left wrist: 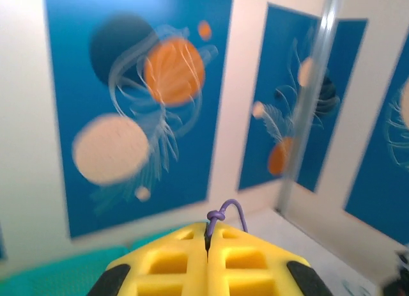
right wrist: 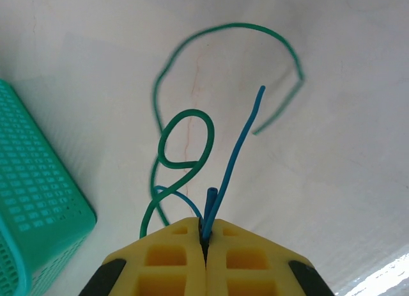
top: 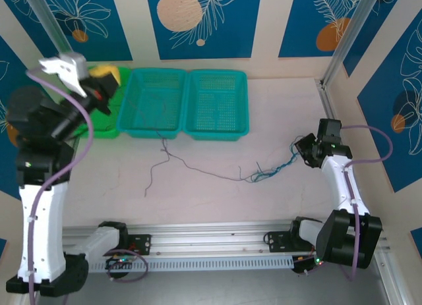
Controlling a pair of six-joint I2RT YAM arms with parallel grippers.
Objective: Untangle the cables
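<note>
Near the table's (top: pixel 198 199) right edge, the right gripper (right wrist: pixel 206 227) is clenched on a blue cable (right wrist: pixel 235 149); the left gripper (left wrist: pixel 208 237), high over the far-left corner, pinches a purple cable (left wrist: pixel 225 210). Pulling apart could cinch the mid-table tangle (top: pixel 254 177) tighter

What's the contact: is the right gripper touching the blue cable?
Touching. The right wrist view shows the blue cable running into the seam of the right gripper, whose jaws are shut on it.

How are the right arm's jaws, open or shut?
Shut on the blue cable: in the wrist view the yellow jaws meet without a gap, blue strands emerging from between them.
</note>
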